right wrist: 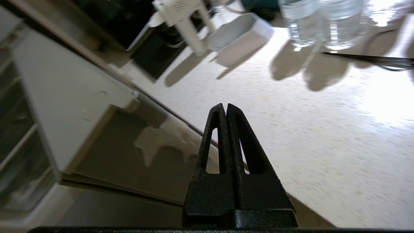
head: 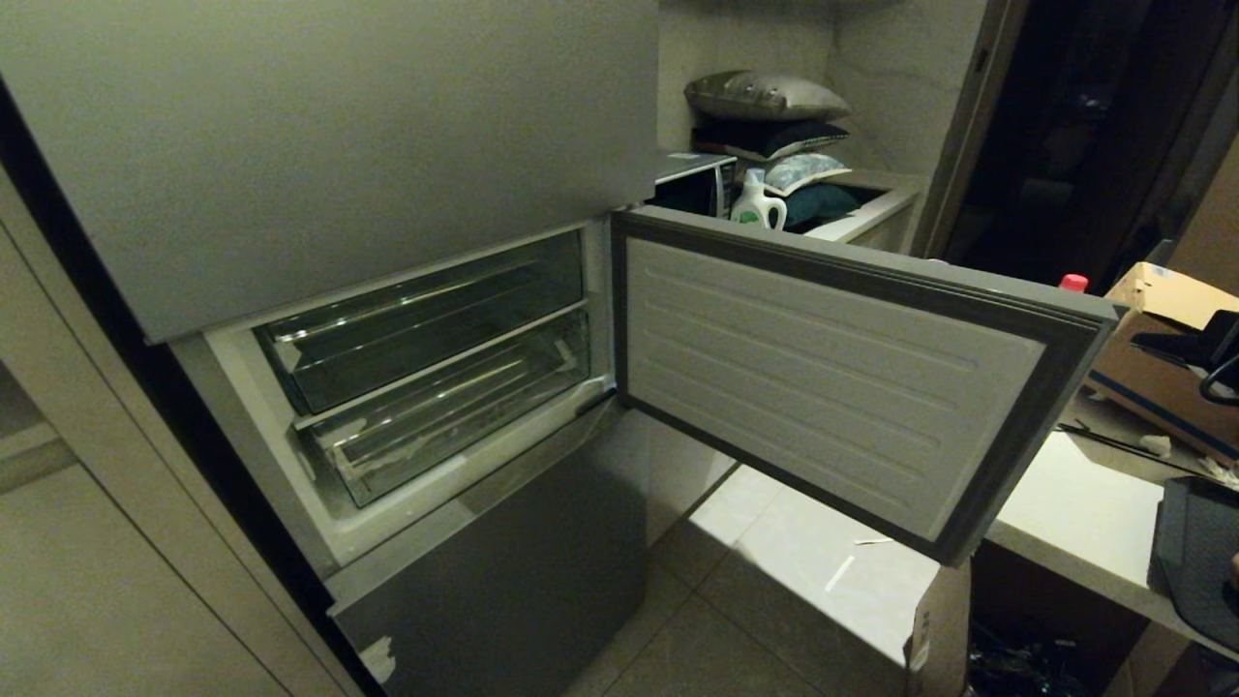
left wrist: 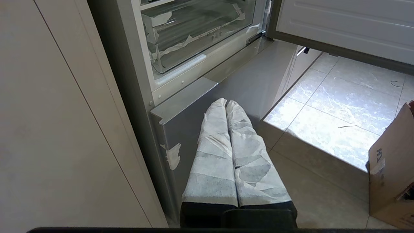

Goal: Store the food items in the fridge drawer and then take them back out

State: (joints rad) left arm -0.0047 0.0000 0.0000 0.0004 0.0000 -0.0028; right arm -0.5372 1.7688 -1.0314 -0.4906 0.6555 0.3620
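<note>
Step in hand looks like the very start: the fridge's grey compartment door (head: 852, 387) hangs open, but the wide clear plastic fridge drawer w/ ribbed floor (head: 455, 426) sits pushed in under the shallower clear bin (head: 426, 329) above it, and it looks empty. No food items show in any view (neither the green pepper nor the tan lump), so where they lie can't be told.

Right gripper (right wrist: 225, 108), black, fingers pressed together on nothing, hangs over the pale speckled countertop (right wrist: 291, 129) near two clear plastic water bottles (right wrist: 320, 22). Left gripper (left wrist: 226, 103), white-wrapped fingers together and empty, is parked low in front of the fridge's grey lower panel (left wrist: 233, 81).

Next move, as I judge it: drawer has to come out first, so a gripper must open and hook that tall front lip.

Head view shows both bins and the door but not the left arm. Only the right wrist view shows the water bottles; only the left wrist view shows the drawer's lip close up.
</note>
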